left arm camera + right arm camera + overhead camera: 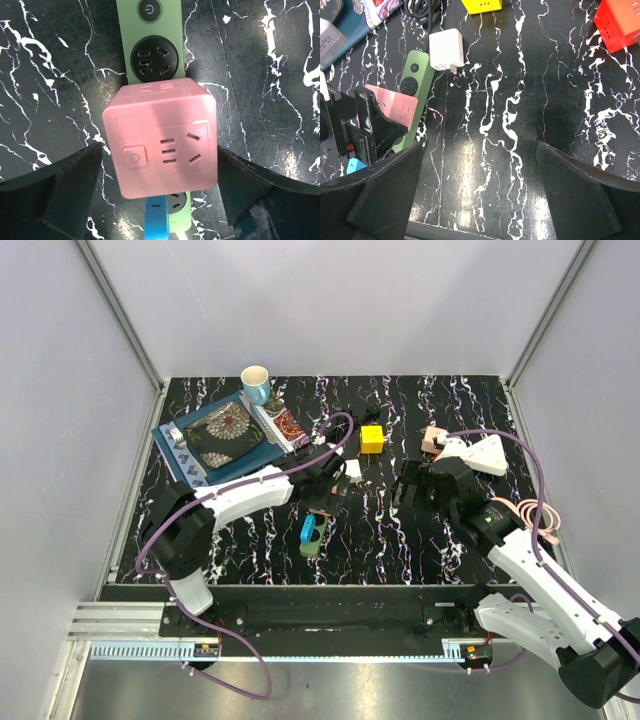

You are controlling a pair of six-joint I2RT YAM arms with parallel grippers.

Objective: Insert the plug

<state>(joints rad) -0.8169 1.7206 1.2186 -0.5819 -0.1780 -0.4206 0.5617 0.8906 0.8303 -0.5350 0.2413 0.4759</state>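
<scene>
- Pink plug (162, 142) sat on green strip (125, 30), apparently pressed home;
- left jaws flanked it, grip not discernible;
- right jaws stood wide, empty;
- release likely remained.

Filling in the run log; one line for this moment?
left tool astride pink plug cube over green strip, grip unclear | right tool open, empty | seating unconfirmed

pink cube (161, 137), green strip (150, 45), blue something (156, 220)
</scene>
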